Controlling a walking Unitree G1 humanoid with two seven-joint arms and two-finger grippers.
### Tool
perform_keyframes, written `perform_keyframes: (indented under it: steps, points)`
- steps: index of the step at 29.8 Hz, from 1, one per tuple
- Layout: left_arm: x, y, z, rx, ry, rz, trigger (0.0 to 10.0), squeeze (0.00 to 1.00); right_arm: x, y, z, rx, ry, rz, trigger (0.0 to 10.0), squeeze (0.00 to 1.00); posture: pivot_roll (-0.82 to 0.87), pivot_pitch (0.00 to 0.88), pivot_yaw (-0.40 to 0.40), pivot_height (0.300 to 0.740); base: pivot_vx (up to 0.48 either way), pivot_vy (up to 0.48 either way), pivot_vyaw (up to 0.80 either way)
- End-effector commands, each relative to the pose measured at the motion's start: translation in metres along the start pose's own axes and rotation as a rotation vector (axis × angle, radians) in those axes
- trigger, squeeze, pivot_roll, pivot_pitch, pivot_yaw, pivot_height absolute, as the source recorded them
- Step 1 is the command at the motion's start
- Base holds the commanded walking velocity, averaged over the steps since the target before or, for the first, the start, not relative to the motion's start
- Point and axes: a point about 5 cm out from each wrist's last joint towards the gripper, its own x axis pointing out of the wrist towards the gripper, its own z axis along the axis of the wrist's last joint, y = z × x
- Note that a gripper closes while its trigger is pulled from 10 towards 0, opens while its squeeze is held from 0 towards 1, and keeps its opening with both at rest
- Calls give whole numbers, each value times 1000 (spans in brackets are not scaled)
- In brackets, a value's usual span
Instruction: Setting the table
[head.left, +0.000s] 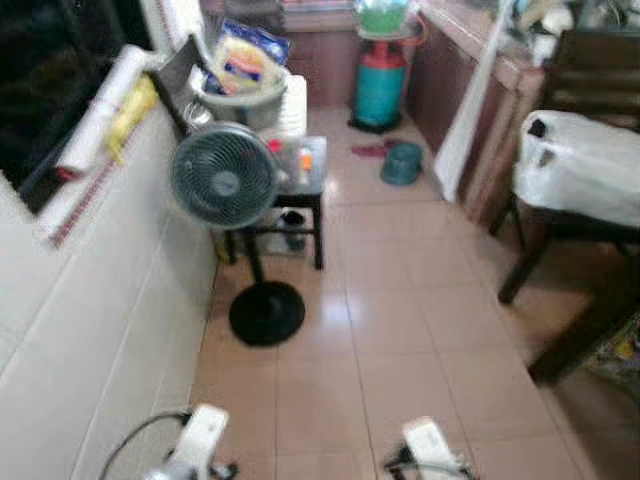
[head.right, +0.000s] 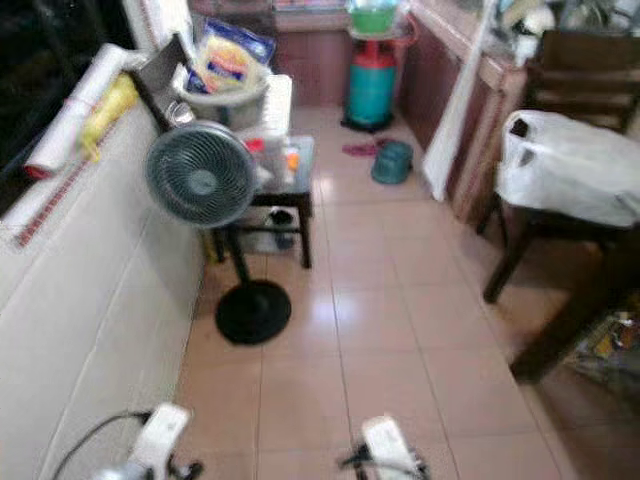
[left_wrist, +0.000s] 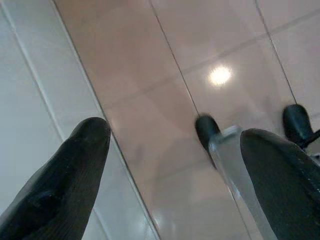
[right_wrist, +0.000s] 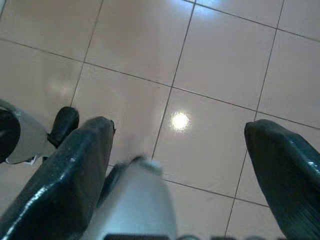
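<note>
Fan (head.left: 224, 178) stands left of passage, round base (head.left: 267, 312) on tiled floor (head.left: 400, 340), close to white wall (head.left: 90, 330). Just behind fan: small dark chair (head.left: 290, 205) loaded with tub and clutter. Right of fan, across floor: dark chair (head.left: 575, 215) with white bag (head.left: 580, 165) on seat. Far beyond fan: teal gas cylinder (head.left: 380, 85), teal bowl (head.left: 402, 163) on floor. Bare tile lane runs between fan base and chair legs, widest near camera. Left gripper (left_wrist: 175, 150) and right gripper (right_wrist: 175, 145), fingers spread, hang over bare tiles.

Dark wooden table (head.left: 590, 320) at right, white plastic bag (head.left: 580, 165) on the chair beside it.
</note>
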Motion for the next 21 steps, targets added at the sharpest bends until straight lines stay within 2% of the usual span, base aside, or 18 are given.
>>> perform_keyframes:
  steps: [1,6,11,21]
  points:
    - [2,-6,4,11,-10,-15,10000,0,-2,-10,-7,-3,20,-22,10000,0,-35,0,37,740,416,0,0]
    - [2,-7,4,12,-9,-12,10000,0,-2,-10,-7,-5,20,-23,10000,0,-34,0,36,740,398,0,0]
    - [2,-6,4,11,-4,5,10000,0,-1,-13,-3,-9,17,-22,10000,0,-34,0,34,740,0,0,0]
    - [3,-6,6,27,-3,35,10000,0,0,-16,1,-18,9,-22,10000,0,-33,0,26,740,0,0,467]
